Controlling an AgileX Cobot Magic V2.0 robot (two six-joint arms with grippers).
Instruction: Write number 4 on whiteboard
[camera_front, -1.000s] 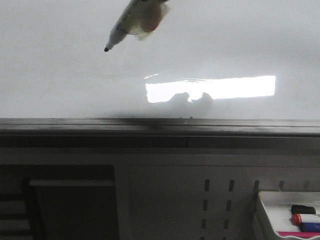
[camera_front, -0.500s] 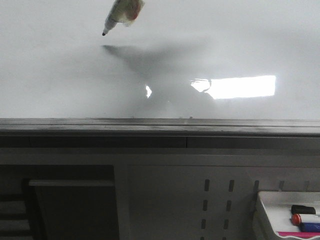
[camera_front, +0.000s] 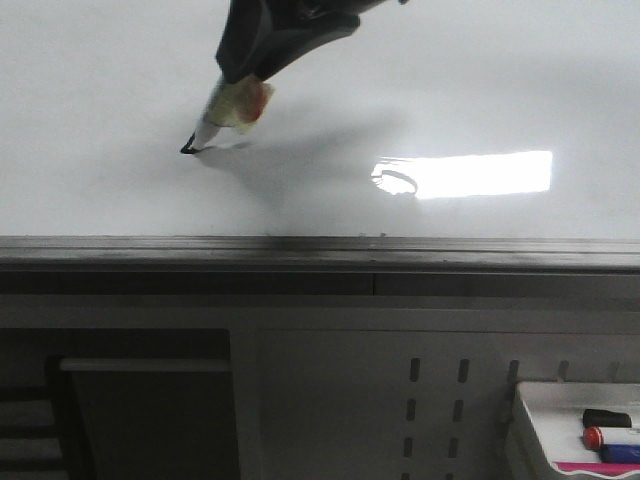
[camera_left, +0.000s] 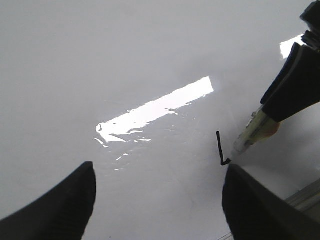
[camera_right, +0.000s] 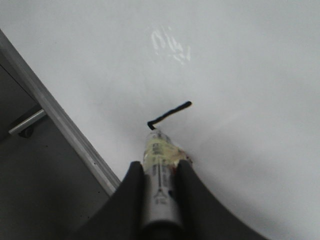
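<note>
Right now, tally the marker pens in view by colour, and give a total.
White-barrelled pen, in the right gripper, tip on the whiteboard: 1
Black-capped, in the tray: 1
Red-capped, in the tray: 1
Blue, in the tray: 1
Total: 4; the tray runs out of view, so there may be more.

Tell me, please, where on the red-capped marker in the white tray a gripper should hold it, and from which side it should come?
Probably at the barrel middle, from above. The red-capped marker lies flat in the white tray, a black marker close beside it, so the fingers should close across its width. Only part of the tray shows, so the clearance is uncertain.
</note>
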